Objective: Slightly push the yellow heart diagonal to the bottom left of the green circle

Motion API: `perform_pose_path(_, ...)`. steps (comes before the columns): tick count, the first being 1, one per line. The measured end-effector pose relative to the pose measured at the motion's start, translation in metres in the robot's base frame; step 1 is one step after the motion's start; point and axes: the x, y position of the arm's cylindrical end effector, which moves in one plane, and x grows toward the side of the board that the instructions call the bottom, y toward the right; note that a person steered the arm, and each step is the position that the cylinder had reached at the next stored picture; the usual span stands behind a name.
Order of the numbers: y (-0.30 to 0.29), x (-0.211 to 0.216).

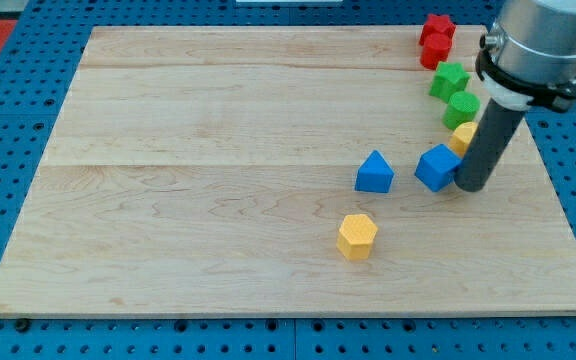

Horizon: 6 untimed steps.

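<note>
The pale wooden bench (218, 150) lay on a blue pegboard base (8, 120), its planks running across the view. My tip (468, 187), the lower end of a straight dark rod hanging from the grey arm at the view's top right, rested on the bench near the right edge. This tool had nothing that opens or closes; it was a plain rod and held nothing.

The yellow heart-shaped block (463, 136) sat directly beside the rod on the view's left, partly hidden behind it, so I could not tell whether rod and block touched. Just above it was the green circle block (462, 108), close against the heart, and above that a green star-shaped block (449, 79). Two red blocks (435, 40) were stacked in line at the view's top, their shapes hard to make out.

A blue cube-like block (436, 167) stood immediately left of my tip, apparently touching it. A blue triangular block (374, 172) lay further left, and a yellow hexagonal block (357, 236) sat apart toward the view's bottom.
</note>
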Motion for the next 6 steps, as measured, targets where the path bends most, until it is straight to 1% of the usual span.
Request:
perform_pose_path(1,-0.084,-0.041)
perform_pose_path(2,-0.085,-0.002)
perform_pose_path(3,0.025,0.035)
perform_pose_path(4,0.082,0.023)
perform_pose_path(5,0.051,-0.028)
perform_pose_path(6,-0.032,-0.026)
